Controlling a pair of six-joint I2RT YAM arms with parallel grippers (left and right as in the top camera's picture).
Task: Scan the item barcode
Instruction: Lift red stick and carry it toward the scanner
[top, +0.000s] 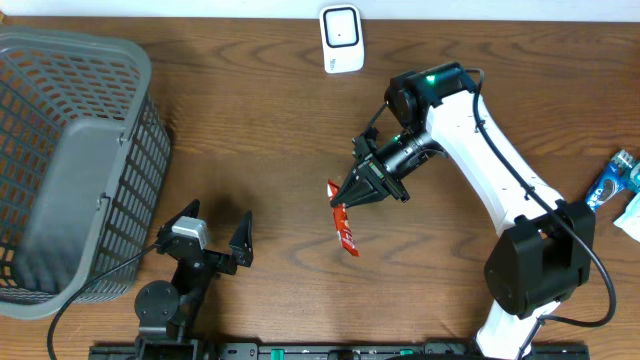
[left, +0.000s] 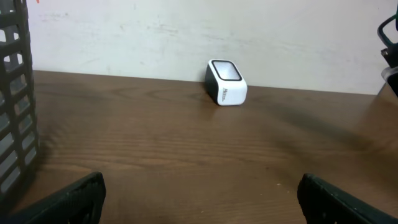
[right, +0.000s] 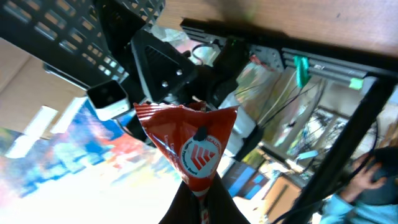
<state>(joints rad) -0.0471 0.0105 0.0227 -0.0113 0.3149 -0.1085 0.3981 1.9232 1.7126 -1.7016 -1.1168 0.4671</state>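
Found right gripper (top: 345, 200) with jaws closed on one end of a red packet (top: 345, 228), mid-worktop (top: 260, 130), well apart from the white scanner (top: 341, 38) at the far edge. Pinched by that end only, hanging toward the near side, away from the scanner. Clear of the wood. No barcode spotted on the face in the right wrist view, only a round logo. Noted left gripper (top: 217, 215) near the front edge, jaws wide, holding nothing. Grey basket (top: 80, 42) off to the left.

Risks, as judged:
- Missed read from showing the logo face, or a creased, tilted panel, to the scanner window.
- Swing or slip of thin foil from so narrow a pinch during the carry.
- Glare off the glossy wrap.
- Toppling the small scanner by closing in too low.
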